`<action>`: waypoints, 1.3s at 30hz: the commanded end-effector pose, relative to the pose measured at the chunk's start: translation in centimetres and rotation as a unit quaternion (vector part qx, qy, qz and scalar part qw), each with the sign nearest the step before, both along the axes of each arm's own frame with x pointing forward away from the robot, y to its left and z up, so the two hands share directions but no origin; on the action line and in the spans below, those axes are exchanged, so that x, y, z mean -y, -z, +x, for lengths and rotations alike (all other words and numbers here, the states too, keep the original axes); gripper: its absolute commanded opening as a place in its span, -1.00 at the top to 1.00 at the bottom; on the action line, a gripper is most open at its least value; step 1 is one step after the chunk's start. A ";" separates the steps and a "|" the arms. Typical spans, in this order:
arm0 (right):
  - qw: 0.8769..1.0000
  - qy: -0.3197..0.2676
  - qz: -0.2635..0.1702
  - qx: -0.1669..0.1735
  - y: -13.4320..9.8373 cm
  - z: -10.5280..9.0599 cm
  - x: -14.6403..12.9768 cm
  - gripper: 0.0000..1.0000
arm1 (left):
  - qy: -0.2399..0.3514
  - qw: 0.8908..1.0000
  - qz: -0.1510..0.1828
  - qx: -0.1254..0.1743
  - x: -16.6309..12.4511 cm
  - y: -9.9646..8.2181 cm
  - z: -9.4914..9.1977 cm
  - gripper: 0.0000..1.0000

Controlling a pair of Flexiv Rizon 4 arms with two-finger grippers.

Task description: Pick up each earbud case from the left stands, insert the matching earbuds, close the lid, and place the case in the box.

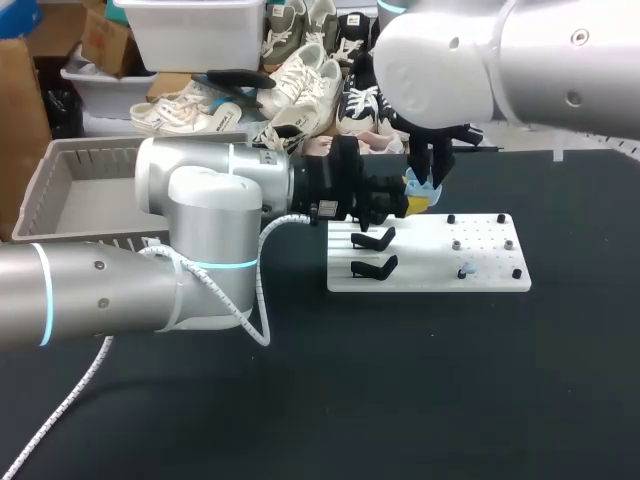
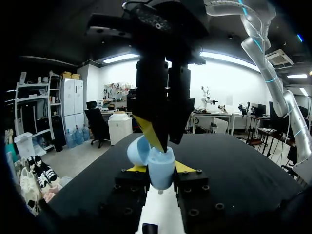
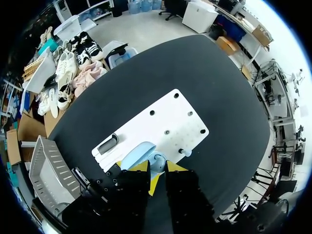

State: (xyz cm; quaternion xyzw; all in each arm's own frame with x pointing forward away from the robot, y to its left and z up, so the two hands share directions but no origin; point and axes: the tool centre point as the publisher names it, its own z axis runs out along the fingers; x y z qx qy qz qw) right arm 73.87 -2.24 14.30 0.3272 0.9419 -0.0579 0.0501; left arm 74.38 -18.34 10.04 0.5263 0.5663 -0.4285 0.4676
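The left pincer (image 2: 160, 171) is closed tight on the blue earbud case (image 2: 161, 163). It holds the case, lid open, just above the white board (image 1: 480, 275). The right pincer (image 3: 157, 169) hangs right over the case. I cannot tell if it is open or closed. I think an earbud goes in now. Keep the case very still and push straight down, gently.

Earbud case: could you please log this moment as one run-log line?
earbud case: light blue, lid open | left jaws: shut on case | right arm: directly above case
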 end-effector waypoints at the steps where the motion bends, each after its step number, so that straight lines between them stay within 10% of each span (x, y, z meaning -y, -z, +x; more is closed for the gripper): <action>1: 1.000 0.000 0.002 0.001 0.1 -0.2 0.2 1.00 | -0.002 1.000 -0.001 0.001 -0.1 0.0 -0.1 1.00; 39: 1.000 0.000 0.007 -0.006 0.6 -0.3 0.1 1.00 | -0.002 1.000 -0.001 0.001 -0.1 0.0 -0.1 1.00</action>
